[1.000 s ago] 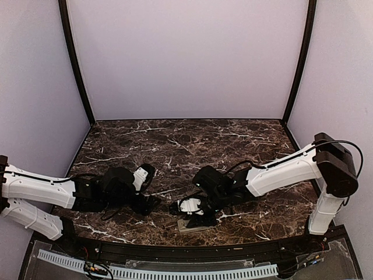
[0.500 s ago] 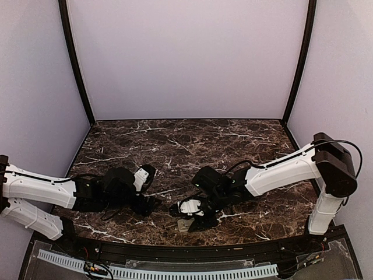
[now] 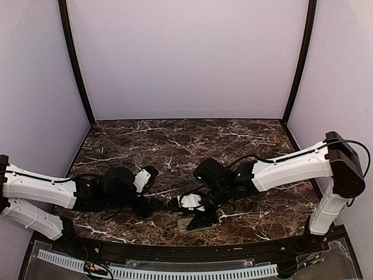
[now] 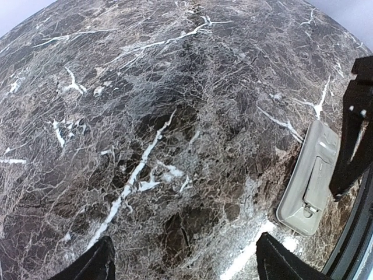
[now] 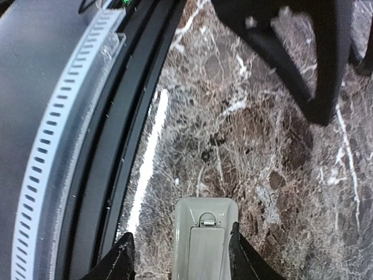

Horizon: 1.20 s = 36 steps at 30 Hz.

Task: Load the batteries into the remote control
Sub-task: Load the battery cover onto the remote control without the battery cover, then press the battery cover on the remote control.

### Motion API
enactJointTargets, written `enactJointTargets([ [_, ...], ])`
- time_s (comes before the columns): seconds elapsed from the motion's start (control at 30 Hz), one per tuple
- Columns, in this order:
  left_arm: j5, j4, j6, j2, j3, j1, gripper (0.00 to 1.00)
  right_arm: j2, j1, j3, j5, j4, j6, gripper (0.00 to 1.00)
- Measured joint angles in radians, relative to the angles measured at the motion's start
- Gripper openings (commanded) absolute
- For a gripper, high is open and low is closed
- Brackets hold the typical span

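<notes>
Okay, remote control point(image 5: 204, 236) lies back-up on the bench point(image 3: 175, 146), bottom centre of the right wrist view and close to the black front rail point(image 5: 125, 116). In the left wrist view it sits at the right edge point(image 4: 308, 181). In the top view it is a pale sliver low-centre, under the right arm point(image 3: 182, 226).

Right end effector point(image 5: 182, 256): fingers spread, one either side of the remote's near end. Bench shows between the left finger and the casing, so it is pinching nothing.

Left end effector point(image 4: 187, 262): fingers wide apart over bare marble, holding nothing, well left of the remote.

Batteries: not seen in any view.

The battery cover point(image 5: 205, 251) looks seated, with a small latch point(image 5: 210, 220) at its upper end.

Step in hand, my read: press that cover firmly shut.
- Pin the casing by its long edges with one end effector, low, so it can't skid toward the rail.
- Bring the other fingertip onto the latch end only.
- Press firmly, without twisting.

Risk: the small light casing may pivot under an off-centre push.

Writing: no brand, label or polarity mark readable on the grey-beige back. The white slotted strip point(image 5: 55, 151) at left is blank too.
</notes>
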Motion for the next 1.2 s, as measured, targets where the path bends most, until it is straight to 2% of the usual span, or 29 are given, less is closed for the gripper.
enactJointTargets([
  [0.07,0.012,0.016,0.013,-0.002,-0.001,0.0,0.72,-0.054,-0.008,0.0,-0.03,-0.006,0.013,0.47],
  [0.13,0.028,0.037,0.025,-0.008,-0.008,0.0,0.63,-0.112,-0.025,-0.004,-0.053,0.005,0.053,0.32],
  [0.2,0.047,0.057,0.04,-0.007,-0.016,-0.001,0.57,-0.174,-0.055,-0.015,-0.068,0.033,0.137,0.19],
  [0.37,0.084,0.111,0.066,0.049,-0.022,-0.041,0.42,-0.224,-0.105,-0.041,-0.039,0.089,0.423,0.01],
  [0.53,0.121,0.172,0.109,0.158,-0.021,-0.12,0.23,-0.197,-0.097,-0.118,-0.029,0.118,0.671,0.0],
  [0.8,0.182,0.217,0.13,0.283,0.003,-0.146,0.17,-0.135,-0.071,-0.179,-0.009,0.139,0.886,0.0],
  [1.2,0.219,0.286,0.15,0.304,0.04,-0.152,0.12,-0.074,-0.069,-0.208,0.009,0.176,0.973,0.0],
])
